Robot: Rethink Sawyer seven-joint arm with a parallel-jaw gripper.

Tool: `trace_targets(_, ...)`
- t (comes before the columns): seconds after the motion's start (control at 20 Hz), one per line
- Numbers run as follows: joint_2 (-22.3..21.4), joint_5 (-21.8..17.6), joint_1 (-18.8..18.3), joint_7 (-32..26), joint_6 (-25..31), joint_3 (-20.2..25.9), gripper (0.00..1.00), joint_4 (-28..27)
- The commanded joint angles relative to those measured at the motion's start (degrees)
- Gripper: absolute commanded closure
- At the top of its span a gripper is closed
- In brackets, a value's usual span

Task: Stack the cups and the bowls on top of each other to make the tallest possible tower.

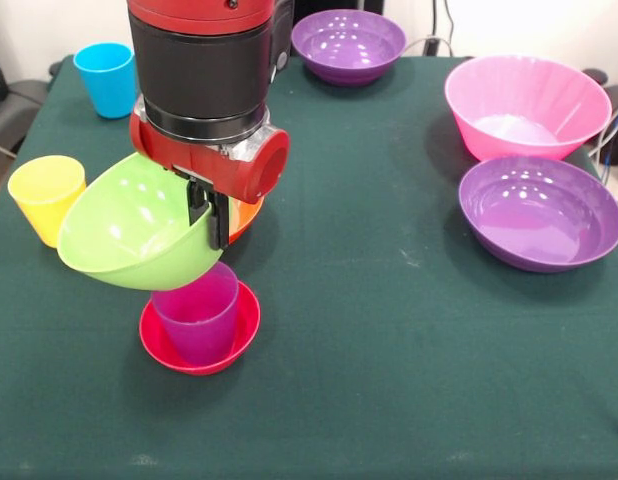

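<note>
At lower left the tower is barely begun — purple cup [197, 318] in red bowl [200, 335]. My gripper [211, 215] pinches the green bowl [129, 232] by its rim, tilted, above the cup; blue cup [106, 78], yellow cup [47, 196] and other bowls wait.

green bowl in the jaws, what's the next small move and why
Probably level it, then lower it. The glossy lime green plastic bowl hangs tilted in the gripper, whose jaws pinch its rim, and its underside sits right at the rim of the purple plastic cup standing in the small red plastic bowl. Released tilted like this, it would likely slide off.
</note>
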Motion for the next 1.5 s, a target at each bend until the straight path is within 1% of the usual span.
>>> trace_targets(0.05,-0.2,-3.5,-0.8,-13.1,-2.2,5.1,1.00,5.1)
trace_targets(0.65,0.0,-3.6,-0.9,-13.2,-1.7,5.4,1.00,4.8)
trace_targets(0.7,0.0,-3.7,-0.9,-13.0,-1.7,5.3,0.00,4.8)
trace_targets(0.8,0.0,-3.6,-0.8,-12.7,-1.2,5.2,0.00,4.6)
trace_targets(0.9,0.1,-4.4,-0.8,-13.7,-2.2,5.3,0.00,4.1)
trace_targets(1.5,0.0,-4.3,-0.9,-13.1,-1.6,5.5,0.00,4.3)
